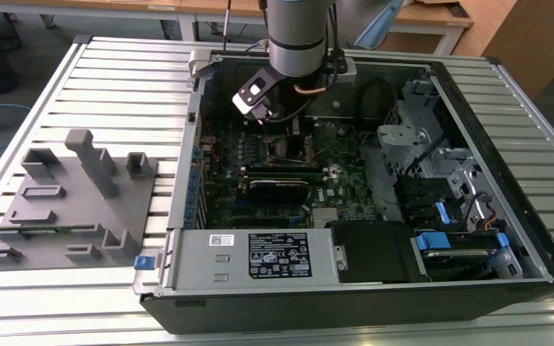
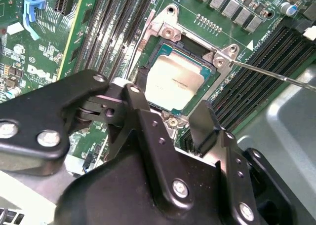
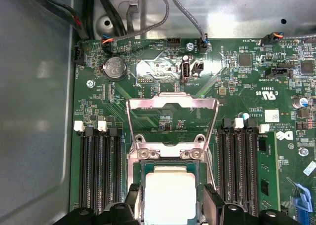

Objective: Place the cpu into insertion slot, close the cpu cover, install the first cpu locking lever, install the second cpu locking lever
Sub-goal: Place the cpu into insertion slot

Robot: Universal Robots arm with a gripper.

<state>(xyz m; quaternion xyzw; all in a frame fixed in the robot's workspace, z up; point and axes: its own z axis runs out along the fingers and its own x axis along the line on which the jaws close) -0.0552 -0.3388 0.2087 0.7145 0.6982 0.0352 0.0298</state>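
A: How far along?
B: The cpu (image 3: pixel 169 195) is seated in the slot (image 2: pixel 170 46). The cover (image 3: pixel 173 117) is open and the levers (image 2: pixel 276 76) aren't latched. My gripper (image 3: pixel 171 198) is part open and empty, straddling the cpu.

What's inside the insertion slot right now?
The cpu lies flat in the insertion slot, metal top up, with the gripper open, one finger on either side. The cpu cover is folded back, not over it. Whatever lies beneath the cpu is covered.

The arm (image 1: pixel 296 36) is formed as a silver-grey cylinder ringed by a dark band. The pincer (image 2: pixel 168 106) is built of matt black links fastened with silvery screws (image 2: pixel 180 187).
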